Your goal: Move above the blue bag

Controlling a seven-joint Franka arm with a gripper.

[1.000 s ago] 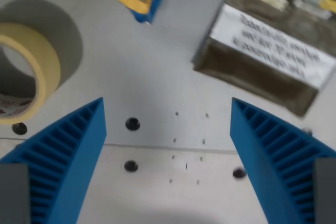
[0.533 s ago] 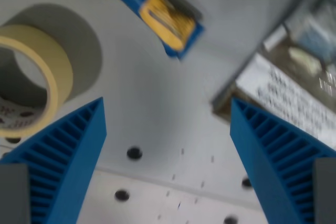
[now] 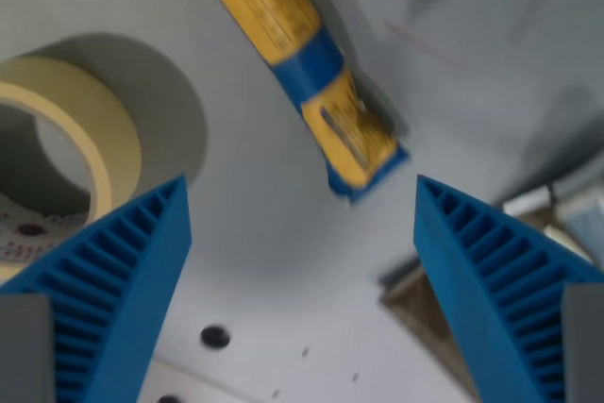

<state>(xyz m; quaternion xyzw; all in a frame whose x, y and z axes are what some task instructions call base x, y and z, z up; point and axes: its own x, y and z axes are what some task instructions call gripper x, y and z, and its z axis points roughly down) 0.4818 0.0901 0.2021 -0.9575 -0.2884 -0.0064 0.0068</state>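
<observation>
The blue bag (image 3: 297, 54), blue with yellow label panels, lies flat on the grey table and runs from the top edge down toward the middle of the wrist view. Its lower end stops just above the gap between my fingers. My gripper (image 3: 302, 280) is open, with one blue ribbed finger (image 3: 123, 280) at the wrist view's left and the other (image 3: 500, 280) at its right. Nothing sits between them but bare table and the corner of a dark box. The picture is somewhat blurred.
A roll of beige tape (image 3: 66, 158) stands at the wrist view's left, partly behind the left finger. The corner of a dark box (image 3: 444, 304) shows at the lower right. Small holes (image 3: 215, 335) dot the grey table (image 3: 264, 233).
The camera has moved toward the bag. The bag now reaches down to mid-picture, the tape roll has shifted slightly right, and the labelled box has slid almost out at the lower right.
</observation>
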